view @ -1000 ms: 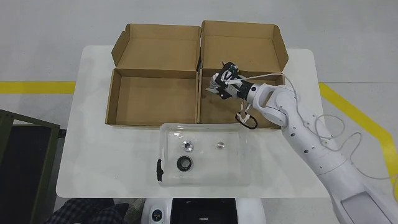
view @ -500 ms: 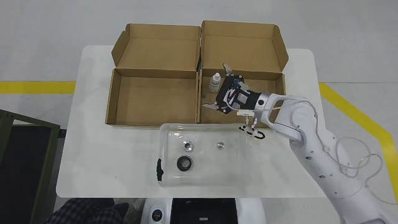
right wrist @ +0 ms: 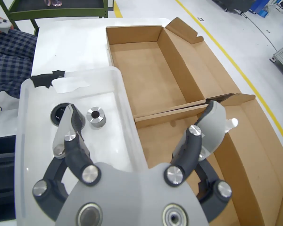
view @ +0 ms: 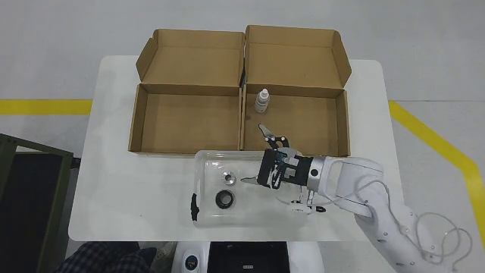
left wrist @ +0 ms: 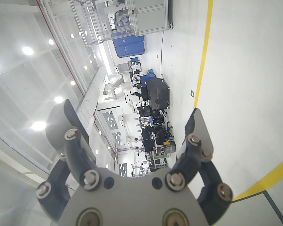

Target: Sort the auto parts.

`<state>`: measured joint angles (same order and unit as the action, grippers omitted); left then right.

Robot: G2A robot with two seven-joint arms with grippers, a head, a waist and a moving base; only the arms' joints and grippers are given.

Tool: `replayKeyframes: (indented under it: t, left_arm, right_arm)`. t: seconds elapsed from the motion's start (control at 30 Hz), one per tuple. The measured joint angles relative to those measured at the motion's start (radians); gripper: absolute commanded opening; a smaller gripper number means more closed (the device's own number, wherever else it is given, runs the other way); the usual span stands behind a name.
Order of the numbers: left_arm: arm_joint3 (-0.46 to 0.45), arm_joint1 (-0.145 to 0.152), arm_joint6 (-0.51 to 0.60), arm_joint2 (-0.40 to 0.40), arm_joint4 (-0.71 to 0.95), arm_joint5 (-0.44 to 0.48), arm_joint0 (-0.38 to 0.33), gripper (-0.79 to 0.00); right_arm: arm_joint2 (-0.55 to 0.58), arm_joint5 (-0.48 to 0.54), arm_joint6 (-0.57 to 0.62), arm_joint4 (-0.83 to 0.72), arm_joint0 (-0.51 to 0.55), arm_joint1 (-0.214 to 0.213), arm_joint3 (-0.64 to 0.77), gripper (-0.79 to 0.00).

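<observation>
Nearest, at the lower middle of the top view, the clear plastic tub [view: 208,163] sits on the white tabletop [view: 114,167]. It holds a silver bushing [view: 228,176], upright with its bore facing up, and a black ring [view: 224,199] lying flat just below it in the frame. The right hand [view: 252,153] hovers over the tub's right half and back rim, spread wide and holding nothing. In its wrist view one finger [right wrist: 69,118] hangs just beside the bushing and partly covers the ring. The bushing therefore lies toward frame left of this hand, and a short shift that way should straddle it. Beyond the tub stand the left cardboard box [view: 186,121] and the right cardboard box [view: 303,117], the latter holding a small white bottle [view: 261,100]. The left hand [left wrist: 132,114] is also spread and holding nothing, aimed out at the room, so the right arm looks nearer
</observation>
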<state>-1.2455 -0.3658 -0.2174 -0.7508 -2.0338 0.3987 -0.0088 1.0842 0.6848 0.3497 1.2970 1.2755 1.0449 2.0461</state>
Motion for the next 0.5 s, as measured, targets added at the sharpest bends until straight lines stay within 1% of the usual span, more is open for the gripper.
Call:
replayKeyframes:
  t: [0.27,0.5]
  left_arm:
    - [0.0,0.0,0.0,0.0,0.0,0.0,0.0,0.0]
    - [0.0,0.0,0.0,0.0,0.0,0.0,0.0,0.0]
  right_arm:
    - [0.037,0.037,0.011,0.093,0.101,-0.019,0.045,0.0]
    - [0.027,0.067,0.024,0.169,0.157,-0.028,0.067,0.0]
